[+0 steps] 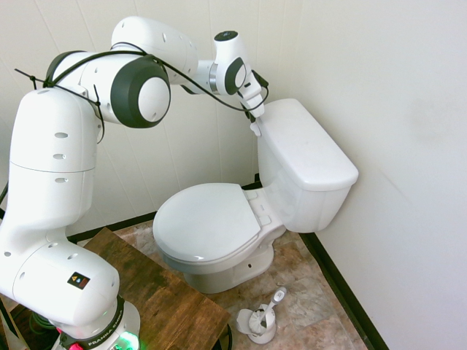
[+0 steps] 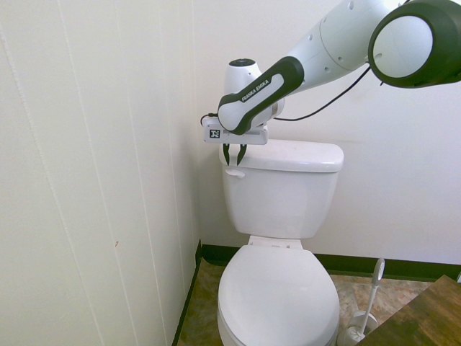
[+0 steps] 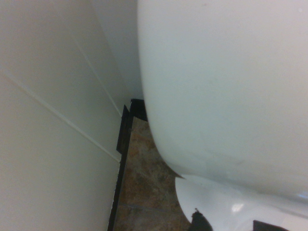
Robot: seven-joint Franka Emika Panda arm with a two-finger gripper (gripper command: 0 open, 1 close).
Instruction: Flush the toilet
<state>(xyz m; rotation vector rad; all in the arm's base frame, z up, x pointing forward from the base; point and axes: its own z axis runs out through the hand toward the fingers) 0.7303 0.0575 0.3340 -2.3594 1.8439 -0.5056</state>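
Toilet (image 2: 281, 194) in corner against white panelled wall (image 2: 94, 180), seat lid down, tank lid on. Gripper (image 2: 234, 160) pointing down at tank's upper front corner, dark fingers (image 2: 226, 155) slightly parted, tips just above small white flush lever (image 2: 233, 172). Toilet-brush holder (image 1: 260, 324) on tiled floor (image 1: 306, 292) beside bowl.

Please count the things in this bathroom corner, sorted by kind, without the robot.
Toilet: 1
Toilet brush in its holder: 1
Wooden platform: 1
Total: 3
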